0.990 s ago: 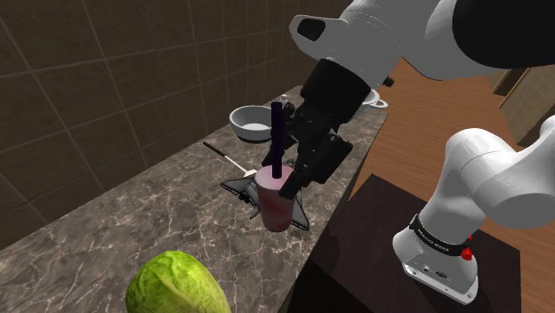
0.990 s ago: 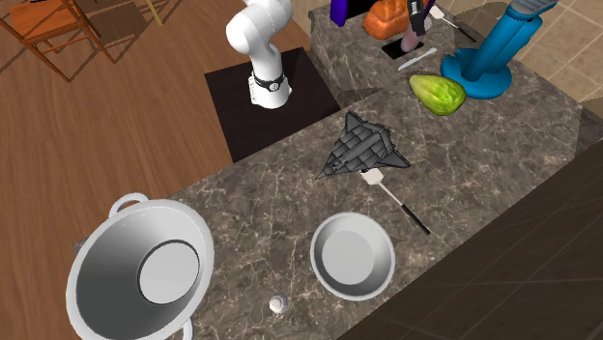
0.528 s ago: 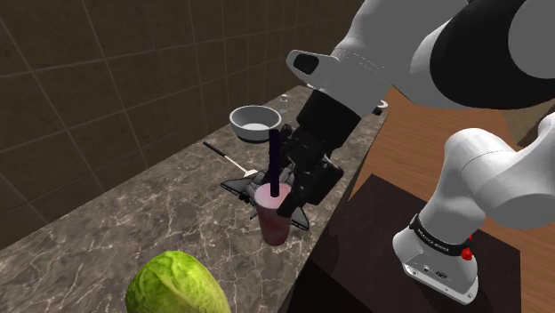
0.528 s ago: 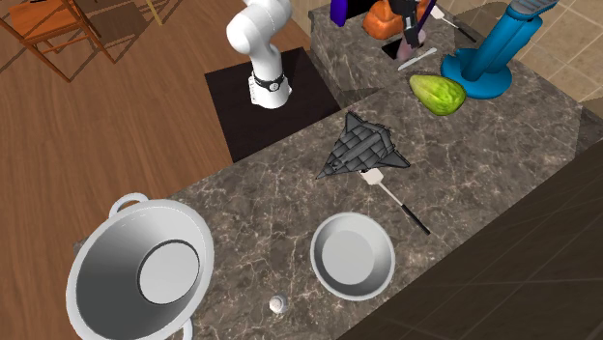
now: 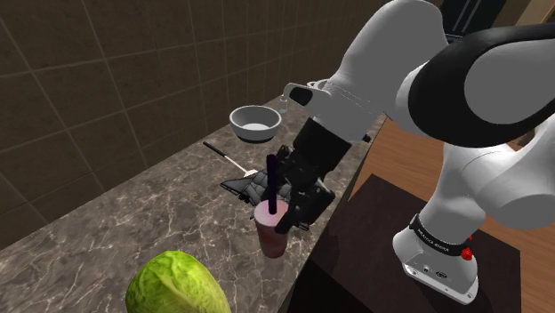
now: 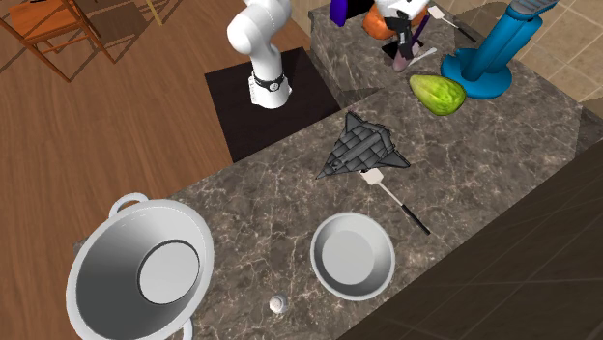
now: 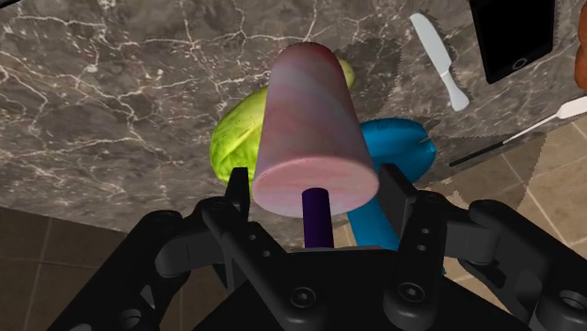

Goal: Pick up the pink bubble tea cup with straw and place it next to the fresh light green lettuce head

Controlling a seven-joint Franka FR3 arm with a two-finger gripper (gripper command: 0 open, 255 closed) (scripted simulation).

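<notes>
- As the wrist view shows, the black gripper (image 7: pixel 316 193) is closed on the pink cup (image 7: pixel 310 122), with one finger (image 7: pixel 239 202) pressed to each side just below the rim.
- A dark purple straw (image 7: pixel 316 218) sticks out of the cup's top, between the two fingers.
- From the shoulder view, the cup (image 5: pixel 271 233) is upright in the air, well in front of a black woven jet-shaped object (image 5: pixel 252 184) on the marble counter.
- The light green lettuce head (image 5: pixel 176 284) lies at the shoulder view's lower left, apart from the cup.
- Farther along the counter sit a white bowl (image 5: pixel 255 123) and a thin utensil (image 5: pixel 227 158) with a pale head.
- In the second exterior view the gripper (image 6: pixel 404 46) is near the top edge, close to the lettuce head (image 6: pixel 438 94), which lies just beside a blue stand (image 6: pixel 486 53).
- Beyond the cup in the wrist view lie a white knife (image 7: pixel 439 58) and a flat black slab (image 7: pixel 511 33).
</notes>
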